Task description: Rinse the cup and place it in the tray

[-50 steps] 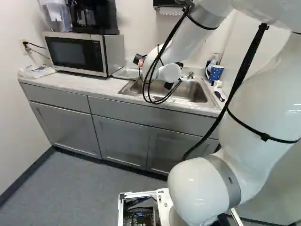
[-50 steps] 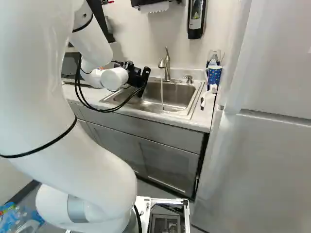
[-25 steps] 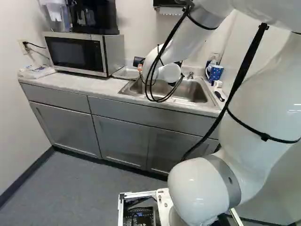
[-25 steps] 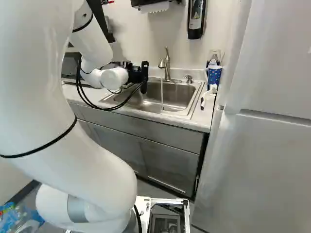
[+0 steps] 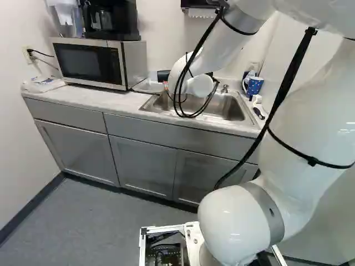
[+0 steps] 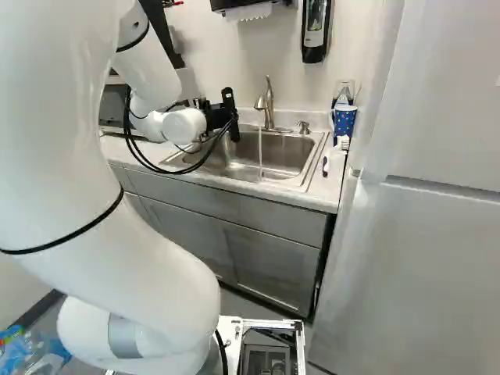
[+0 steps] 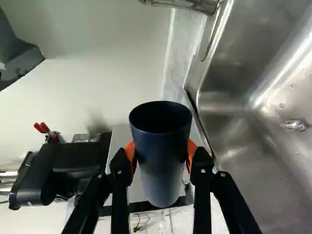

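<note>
At the sink's left end in the left base view, my gripper (image 5: 166, 85) is partly hidden by the wrist, with the dark cup (image 5: 162, 75) at it. Seen from the wrist, the gripper (image 7: 161, 157) has its orange pads against both sides of the dark blue cup (image 7: 161, 151), whose mouth is visible. A pale, low tray-like piece (image 5: 147, 86) lies between microwave and sink, partly behind the arm. Water (image 6: 260, 148) runs from the faucet (image 6: 267, 103) into the steel sink (image 6: 291, 160), to one side of the cup.
The microwave (image 5: 91, 62) stands on the counter (image 5: 94, 98), left of the sink. A coffee maker (image 5: 111, 21) is on top of it. Beyond the sink's right end are a blue patterned cup (image 6: 344, 119) and a brush (image 6: 336, 153). A tall pale panel (image 6: 422, 234) borders the counter.
The wrist has rotated, and the cup held in the gripper has turned with it, its dark outline now nearly level in the left base view. The base has not moved.
</note>
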Motion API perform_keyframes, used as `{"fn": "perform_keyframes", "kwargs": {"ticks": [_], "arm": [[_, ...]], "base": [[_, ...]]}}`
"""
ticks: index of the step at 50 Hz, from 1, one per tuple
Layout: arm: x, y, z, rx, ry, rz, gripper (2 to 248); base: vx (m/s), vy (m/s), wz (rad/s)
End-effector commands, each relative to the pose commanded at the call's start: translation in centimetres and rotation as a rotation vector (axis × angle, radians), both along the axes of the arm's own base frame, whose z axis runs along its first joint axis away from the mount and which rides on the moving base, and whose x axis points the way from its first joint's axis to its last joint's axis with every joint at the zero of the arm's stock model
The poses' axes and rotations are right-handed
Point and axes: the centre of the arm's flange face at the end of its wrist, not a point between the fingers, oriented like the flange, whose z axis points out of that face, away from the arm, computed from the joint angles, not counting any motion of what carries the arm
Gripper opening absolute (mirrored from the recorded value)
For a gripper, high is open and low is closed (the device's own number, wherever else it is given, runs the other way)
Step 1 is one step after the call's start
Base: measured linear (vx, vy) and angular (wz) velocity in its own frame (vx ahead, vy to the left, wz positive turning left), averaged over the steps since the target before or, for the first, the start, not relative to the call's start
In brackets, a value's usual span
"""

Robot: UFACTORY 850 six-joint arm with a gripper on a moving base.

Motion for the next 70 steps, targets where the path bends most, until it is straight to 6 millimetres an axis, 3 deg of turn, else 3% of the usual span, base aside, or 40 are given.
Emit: {"fn": "perform_keyframes", "kwargs": {"ticks": [70], "arm": [[0.00, 0.00, 0.00, -0.721, -0.100, 0.107, 121]], "base": [[0.000, 0.000, 0.000]]}}
